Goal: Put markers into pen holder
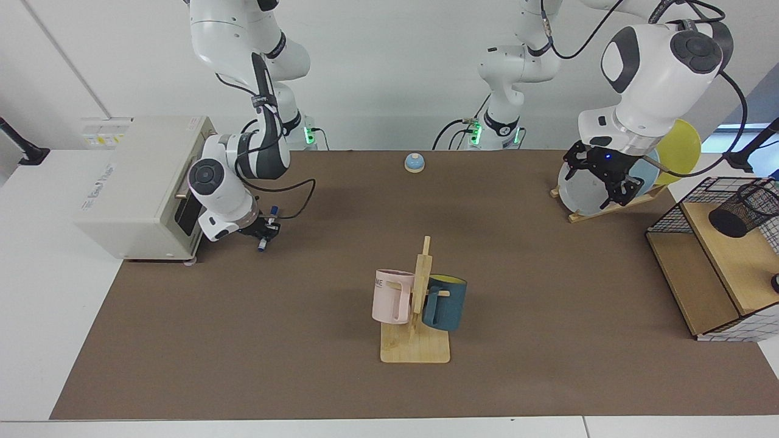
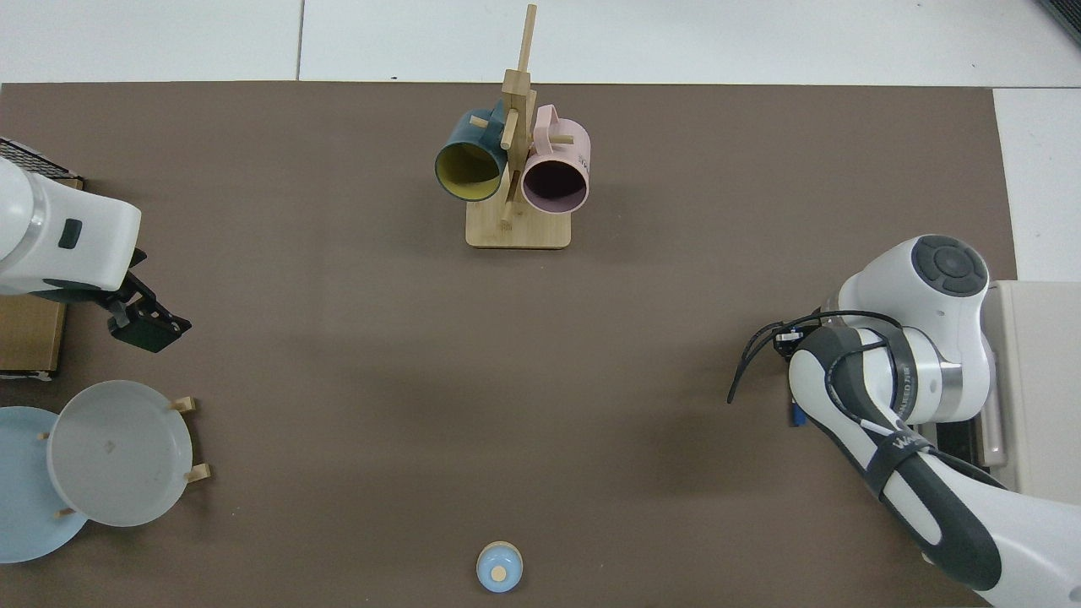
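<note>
Pink mug (image 1: pixel 391 296): smooth, on the bamboo peg rack (image 1: pixel 417 340); lettering "ME" readable.
Marker (image 1: pixel 262 243): slim white barrel, blue ends, tilted, pinched between the right gripper (image 1: pixel 264 231) fingers, above the brown mat beside the cream box (side print unreadable).
Pen holder (image 1: pixel 742 210): black wire-mesh cup, upright on the wooden shelf.
Left gripper (image 1: pixel 605 176): fingers apart, empty, before the grey plate (image 1: pixel 581 190).
</note>
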